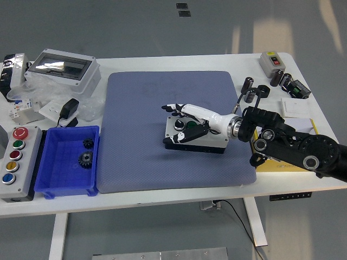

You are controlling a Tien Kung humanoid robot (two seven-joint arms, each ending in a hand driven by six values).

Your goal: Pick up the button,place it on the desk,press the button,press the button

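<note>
The button box, grey with a black base, lies on the blue mat right of its middle. A green button and a black knob show on its top; the rest of the top is covered. My right hand, white with black fingers, comes in from the right and lies flat over the box. Its fingers are stretched out across the top, with fingertips past the far left corner and the thumb along the front edge. It grasps nothing. The left arm is out of view.
A blue bin with two black gears and a grey panel of coloured buttons sit at the near left. A clear-lidded enclosure and a black adapter are behind them. A yellow box, black cylinders and a small switch box stand at the right.
</note>
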